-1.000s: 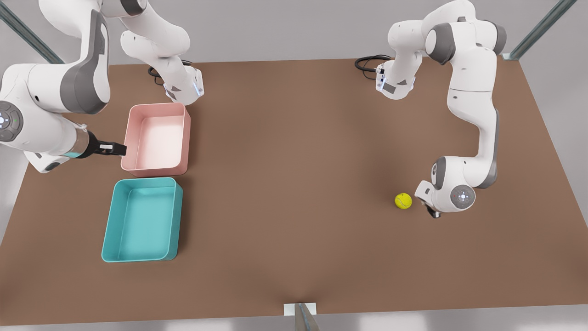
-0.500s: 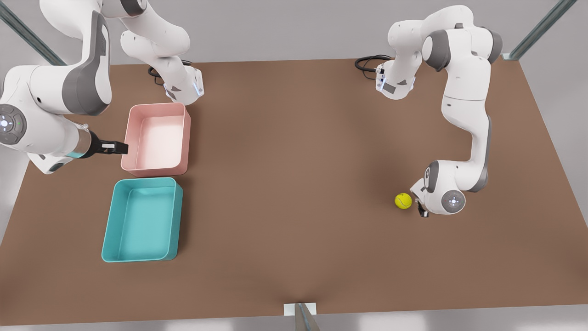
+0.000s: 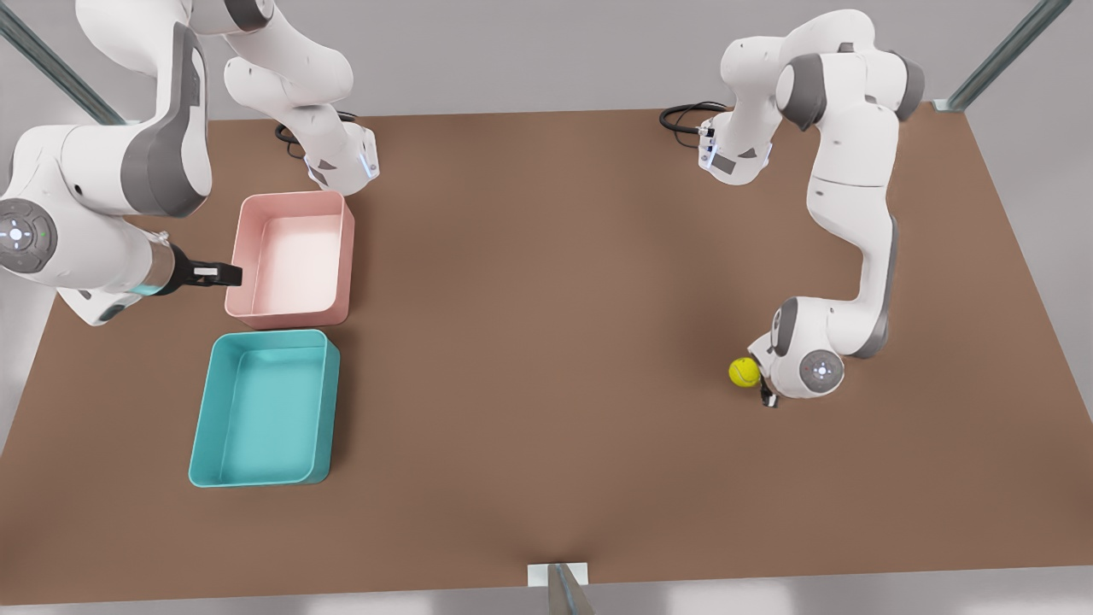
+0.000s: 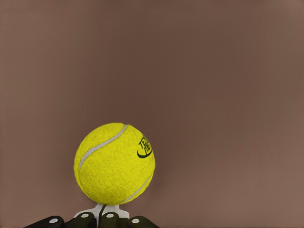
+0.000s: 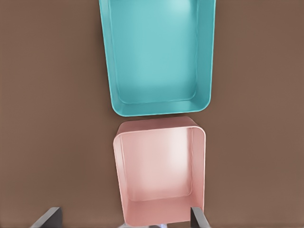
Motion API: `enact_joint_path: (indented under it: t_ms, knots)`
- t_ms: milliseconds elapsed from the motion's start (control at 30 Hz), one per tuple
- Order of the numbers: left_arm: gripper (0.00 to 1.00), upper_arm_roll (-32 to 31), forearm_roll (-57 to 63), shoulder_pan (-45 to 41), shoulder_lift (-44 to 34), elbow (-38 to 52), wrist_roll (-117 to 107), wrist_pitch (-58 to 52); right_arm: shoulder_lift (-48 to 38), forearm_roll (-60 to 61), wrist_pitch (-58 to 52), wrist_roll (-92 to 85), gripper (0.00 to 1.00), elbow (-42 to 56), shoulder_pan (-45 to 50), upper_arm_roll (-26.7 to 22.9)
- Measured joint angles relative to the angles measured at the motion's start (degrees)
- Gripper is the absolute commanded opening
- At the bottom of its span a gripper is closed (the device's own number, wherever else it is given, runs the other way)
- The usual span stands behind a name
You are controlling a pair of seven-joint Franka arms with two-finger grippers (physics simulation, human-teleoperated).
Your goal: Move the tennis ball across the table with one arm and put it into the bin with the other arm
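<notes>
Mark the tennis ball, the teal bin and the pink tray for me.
tennis ball point(image 3: 744, 371): front view, middle of the ball's yellow felt.
teal bin point(image 3: 265, 410): front view, bare floor of the tray.
pink tray point(image 3: 295, 265): front view, bare floor inside its walls.

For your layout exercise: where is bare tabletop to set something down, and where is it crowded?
Bare: the brown table between the teal plastic bin and the yellow-green tennis ball. Crowded: beside the pink tray, and around the left hand.

Tennis ball point(image 4: 114, 164) rests on the table point(image 4: 218, 71), touching the left gripper point(image 4: 97, 219).
</notes>
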Motion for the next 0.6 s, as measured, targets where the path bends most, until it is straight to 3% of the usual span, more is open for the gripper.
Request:
enact_joint_path:
  t_ms: [167,300,433,567,600]
  knots:
    - [0.21,-3.64,-5.57,-9.49,-1.39,0.24,-7.81,1.99,0.07,0.0,-0.03,-0.13,1.0,0.02,-0.02,0.0]
    - [0.21,-4.12,-8.24,-2.32,-4.77,8.7,-17.42,-2.68,0.09,-0.04,-0.03,-0.21,1.0,0.15,0.0,0.0]
    - [0.21,-5.7,-7.77,1.95,-9.71,20.75,-31.32,-17.32,0.15,0.07,-0.04,-0.27,1.0,0.21,-0.1,0.0]
    - [0.21,-15.41,-2.29,1.78,-13.93,31.78,-47.11,-35.1,0.18,0.26,-0.04,-0.33,1.0,0.26,-0.21,0.0]
    - [0.36,-15.97,-1.75,1.77,-15.68,32.65,-50.64,-38.69,0.18,0.29,-0.04,-0.34,1.0,0.26,-0.2,0.0]
